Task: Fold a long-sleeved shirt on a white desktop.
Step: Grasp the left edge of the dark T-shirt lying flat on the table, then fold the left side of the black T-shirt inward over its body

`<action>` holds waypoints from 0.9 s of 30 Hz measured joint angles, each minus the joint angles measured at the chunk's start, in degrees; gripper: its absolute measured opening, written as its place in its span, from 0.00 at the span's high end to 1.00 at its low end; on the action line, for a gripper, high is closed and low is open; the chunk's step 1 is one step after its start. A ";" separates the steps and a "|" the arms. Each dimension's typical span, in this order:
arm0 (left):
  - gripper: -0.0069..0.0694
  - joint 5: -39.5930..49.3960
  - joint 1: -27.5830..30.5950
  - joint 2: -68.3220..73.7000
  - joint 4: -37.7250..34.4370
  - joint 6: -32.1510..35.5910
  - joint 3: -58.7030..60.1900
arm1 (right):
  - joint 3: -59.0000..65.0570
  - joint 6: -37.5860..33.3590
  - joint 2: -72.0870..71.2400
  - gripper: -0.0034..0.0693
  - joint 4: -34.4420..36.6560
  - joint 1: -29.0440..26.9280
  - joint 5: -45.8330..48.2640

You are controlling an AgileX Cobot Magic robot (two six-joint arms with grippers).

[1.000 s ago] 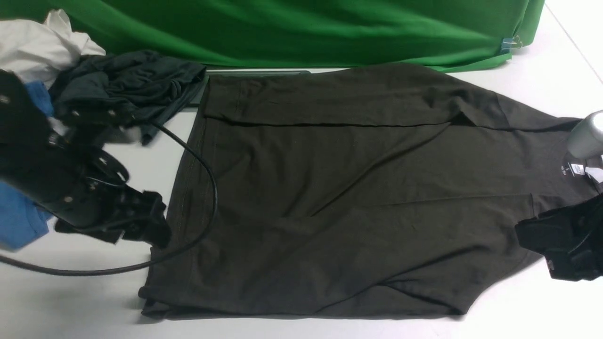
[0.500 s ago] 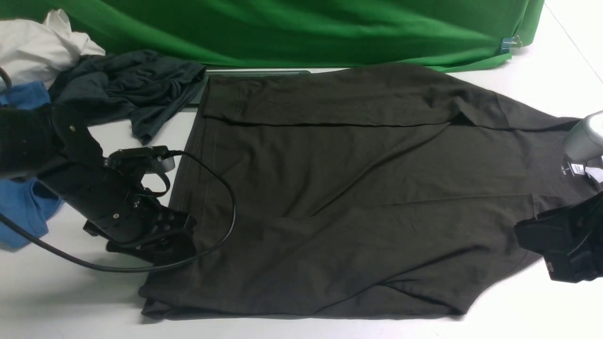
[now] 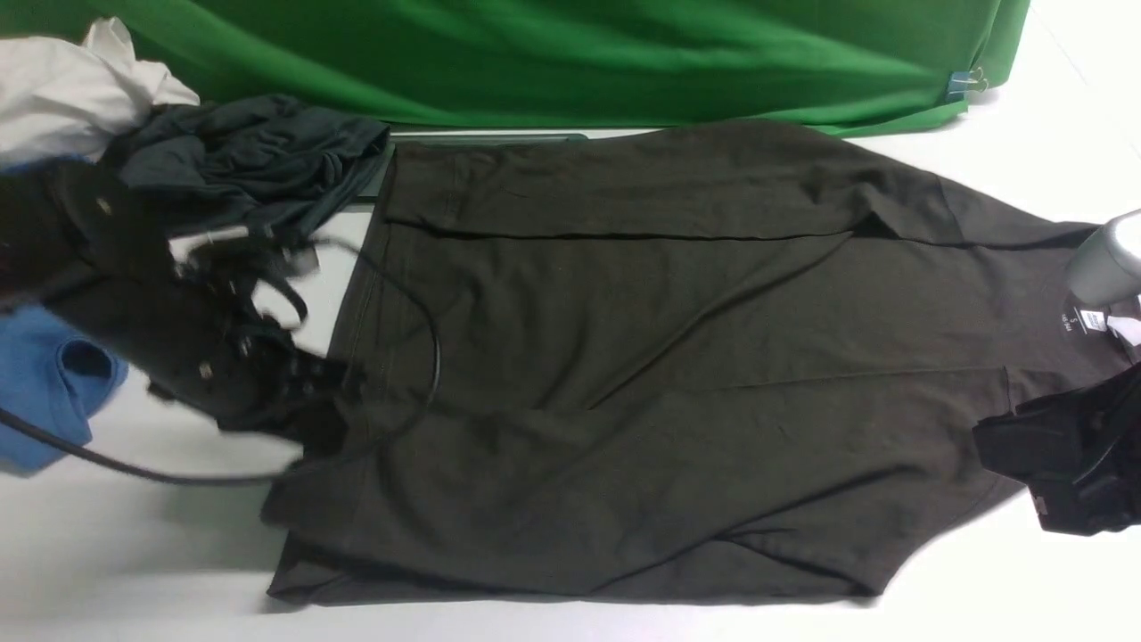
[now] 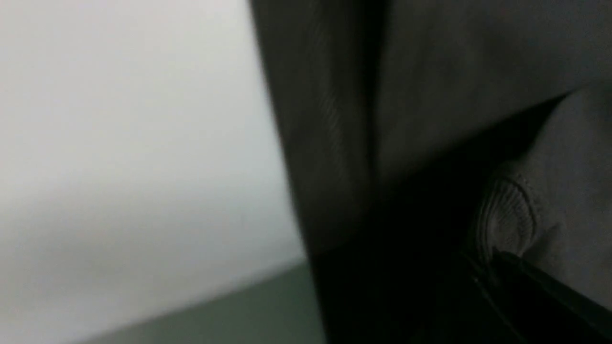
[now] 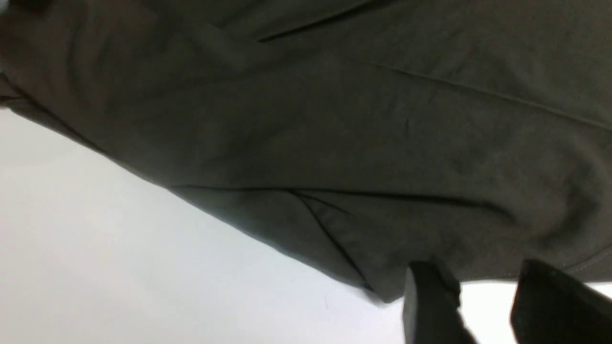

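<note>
Left gripper (image 3: 332, 408) is clamped on the hem of the shirt (image 3: 669, 374), which is laid lengthwise on the desk (image 3: 134, 571) toward the right gripper (image 5: 483, 310), held parted beside the shoulder.

Obscured, cropped and unreadable items, shirt-folding desk.

Left gripper (image 3: 332, 403): motion-smeared in the front view, jaws indistinguishable against the hem of the long-sleeved shirt (image 3: 642, 374); the left wrist view is partly out of focus, with one dark finger (image 4: 535, 286) cut by the frame edge. Right gripper (image 3: 1025, 450): cropped at the front view's right edge; its fingers (image 5: 430, 306) run off the right wrist frame. Silver cylinder (image 3: 1110, 259): cropped at the right edge, identity unclear. Neck label (image 3: 1089, 321): print too small to read. Cable hatch (image 3: 486, 137): only a thin strip shows beyond the shirt. Blue garment (image 3: 45, 383): partly behind the left arm, cropped at the left edge.
</note>
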 joint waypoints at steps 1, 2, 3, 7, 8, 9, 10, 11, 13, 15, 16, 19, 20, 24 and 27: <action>0.84 0.02 0.00 -1.15 -0.11 0.00 -1.11 | 0.00 0.00 0.00 0.62 -0.01 0.00 -0.06; 0.84 0.02 0.00 -2.04 -0.11 0.00 -2.10 | 0.00 0.00 0.00 0.62 -0.01 0.00 -0.24; 0.84 -0.25 0.00 -3.04 -0.11 0.28 -3.39 | 0.00 0.00 0.00 0.62 -0.01 0.00 -0.50; 0.84 -3.91 0.00 -4.96 -0.36 1.89 -8.40 | 0.00 0.00 0.00 0.62 -0.01 0.00 -2.51; 0.84 -4.97 0.00 -4.96 -0.35 1.95 -9.00 | 0.00 0.00 0.00 0.62 -0.01 0.00 -3.38; 0.84 -6.48 0.00 -4.76 -0.35 1.95 -9.47 | 0.00 0.00 0.00 0.62 -0.01 0.00 -4.25; 0.84 -7.13 0.00 -4.70 -0.35 1.95 -9.57 | 0.00 0.00 0.00 0.62 -0.01 0.00 -4.48; 0.84 -9.25 0.00 -3.83 -0.35 2.00 -9.78 | 0.00 0.00 0.00 0.62 -0.01 0.00 -6.53; 0.84 -11.77 0.00 -2.10 -0.42 2.00 -9.83 | 0.00 0.00 0.00 0.62 -0.01 0.00 -9.25; 0.84 -14.08 0.00 0.38 -1.28 2.00 -9.83 | 0.00 0.00 0.00 0.62 -0.01 0.00 -12.06; 0.84 -15.99 0.00 2.63 -2.31 2.00 -9.83 | 0.00 0.00 0.00 0.62 -0.01 0.00 -13.55; 0.84 -19.60 0.00 7.43 -3.65 2.00 -9.83 | 0.00 -0.84 0.00 0.62 -0.01 0.00 -16.13; 0.84 -19.84 0.00 7.77 -3.67 2.00 -9.83 | 0.00 -1.13 0.00 0.62 -0.01 0.00 -16.29; 0.78 -23.77 0.00 13.54 -3.90 -0.19 -9.83 | 0.00 -3.97 0.00 0.62 0.01 0.00 -20.25; 0.67 -24.60 0.00 14.19 -2.71 -2.86 -9.83 | -0.06 -4.95 0.00 0.61 0.01 0.00 -21.16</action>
